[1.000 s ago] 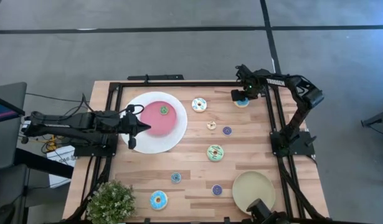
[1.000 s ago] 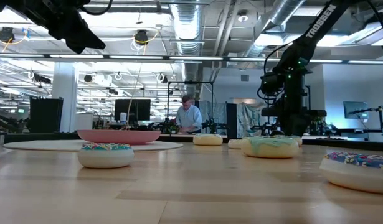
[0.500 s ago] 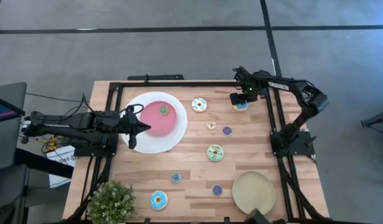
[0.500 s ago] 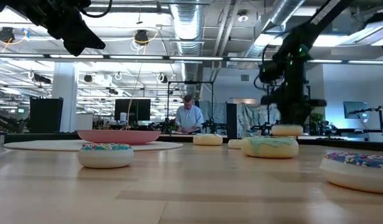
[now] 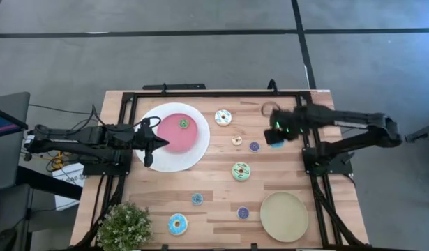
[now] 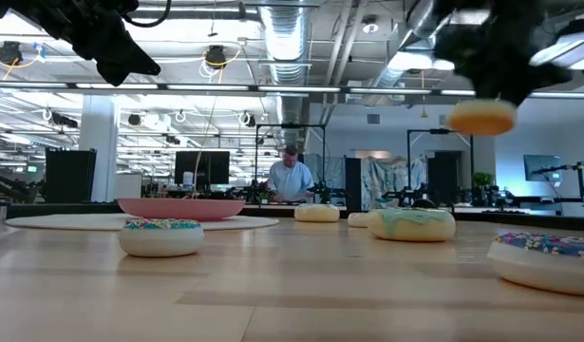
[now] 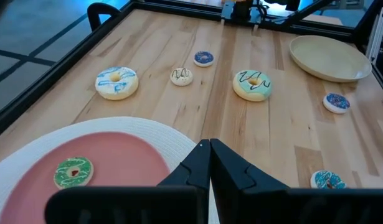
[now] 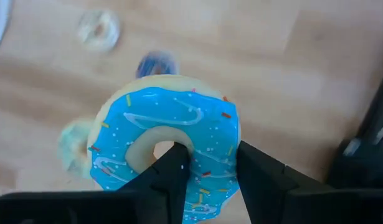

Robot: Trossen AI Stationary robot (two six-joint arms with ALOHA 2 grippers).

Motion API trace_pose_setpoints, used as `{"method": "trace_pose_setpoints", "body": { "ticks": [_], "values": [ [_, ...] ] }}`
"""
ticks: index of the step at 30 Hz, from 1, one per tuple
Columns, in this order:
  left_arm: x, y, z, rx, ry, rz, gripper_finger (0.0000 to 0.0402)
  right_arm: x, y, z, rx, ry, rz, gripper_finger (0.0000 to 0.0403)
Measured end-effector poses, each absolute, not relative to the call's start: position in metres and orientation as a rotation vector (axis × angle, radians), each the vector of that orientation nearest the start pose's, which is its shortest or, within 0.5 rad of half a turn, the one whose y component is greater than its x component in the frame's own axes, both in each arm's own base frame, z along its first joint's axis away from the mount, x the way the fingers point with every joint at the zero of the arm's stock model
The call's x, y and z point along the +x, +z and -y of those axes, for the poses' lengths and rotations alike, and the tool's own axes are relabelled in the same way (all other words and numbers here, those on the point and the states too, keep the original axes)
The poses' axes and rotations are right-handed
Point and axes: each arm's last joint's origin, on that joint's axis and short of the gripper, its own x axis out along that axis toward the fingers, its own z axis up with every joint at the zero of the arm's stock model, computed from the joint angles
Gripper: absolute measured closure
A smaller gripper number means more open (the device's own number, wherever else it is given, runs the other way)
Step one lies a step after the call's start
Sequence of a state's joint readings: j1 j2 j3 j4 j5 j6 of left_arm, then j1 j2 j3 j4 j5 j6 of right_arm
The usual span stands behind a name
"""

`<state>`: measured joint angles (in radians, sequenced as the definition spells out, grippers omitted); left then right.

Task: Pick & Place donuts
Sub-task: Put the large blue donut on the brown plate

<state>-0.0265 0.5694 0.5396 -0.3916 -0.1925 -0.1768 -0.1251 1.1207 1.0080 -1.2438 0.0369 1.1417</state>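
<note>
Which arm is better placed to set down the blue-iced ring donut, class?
The right. Its pincer already grips the blue-iced ring donut in the air above the wooden table. The left pincer is shut and empty over the white plate with pink centre.

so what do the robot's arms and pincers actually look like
Both arms are dark, almost black, slim and jointed. The left pincer ends in two flat black fingers tapering to a point. The right pincer has the same blocky black fingers, with small green lights glowing near its wrist.
</note>
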Motion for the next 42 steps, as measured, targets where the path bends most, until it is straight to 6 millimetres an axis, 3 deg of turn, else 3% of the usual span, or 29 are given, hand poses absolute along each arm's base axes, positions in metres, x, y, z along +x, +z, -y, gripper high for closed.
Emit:
{"method": "trace_pose_setpoints", "body": {
  "ticks": [8, 13, 20, 24, 30, 42],
  "values": [
    [0.132, 0.259, -0.002, -0.131, 0.201, -0.403, 0.0401, 0.163, 0.269, -0.085, 1.094, -0.93, -1.21, 0.0283],
    [0.132, 0.259, -0.002, -0.131, 0.202, -0.403, 0.0401, 0.155, 0.249, -0.149, 1.152, -0.927, -1.231, 0.0283],
    [0.132, 0.259, -0.002, -0.132, 0.198, -0.403, 0.0401, 0.15, 0.213, -0.225, 1.208, -0.754, -1.337, 0.0283],
    [0.132, 0.259, -0.001, -0.135, 0.182, -0.405, 0.0401, 0.151, 0.195, -0.241, 1.207, -0.765, -1.424, 0.0283],
    [0.132, 0.259, -0.001, -0.138, 0.17, -0.406, 0.0401, 0.148, 0.181, -0.245, 1.131, -0.855, -1.501, 0.0283],
    [0.133, 0.261, -0.001, -0.14, 0.169, -0.383, 0.0401, 0.132, 0.18, -0.241, 1.005, -0.93, -1.517, 0.028]
  ]
}}
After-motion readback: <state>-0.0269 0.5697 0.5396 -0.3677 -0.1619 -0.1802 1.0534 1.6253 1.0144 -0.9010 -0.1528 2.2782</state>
